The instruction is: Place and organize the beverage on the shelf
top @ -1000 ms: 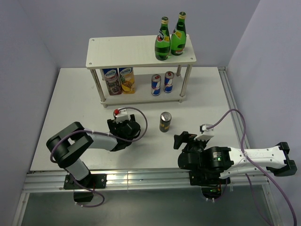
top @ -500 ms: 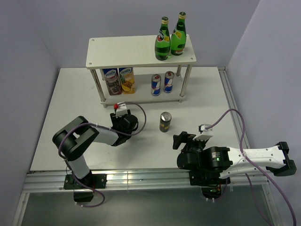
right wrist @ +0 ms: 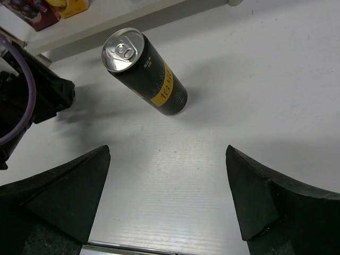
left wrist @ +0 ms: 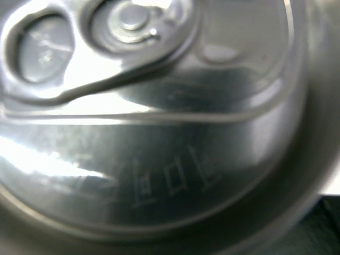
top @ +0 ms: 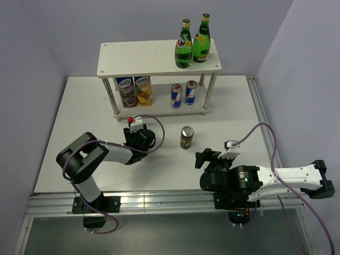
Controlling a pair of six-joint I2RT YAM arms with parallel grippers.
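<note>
The silver lid of a can (left wrist: 159, 133) fills the left wrist view, so close that my own fingers stay out of sight. From above, my left gripper (top: 142, 139) is lowered over that can, hiding its body, and is shut on it. A dark can with a yellow label (top: 186, 137) (right wrist: 146, 74) stands upright mid-table. My right gripper (right wrist: 167, 196) (top: 204, 158) stands open just short of it, with only bare table between its fingers. The shelf (top: 143, 57) carries two green bottles (top: 184, 47) on top and two blue-and-silver cans (top: 176, 95) below.
Two colourful juice cartons stand at the left of the shelf's lower board. A purple cable (top: 268, 139) loops off the right arm. Walls close the table in on the left, right and back, and a metal rail (top: 159, 199) runs along its near edge.
The left gripper has moved a little toward the shelf and has gone from open to shut over the can. The right arm and the standing dark can have barely moved.
</note>
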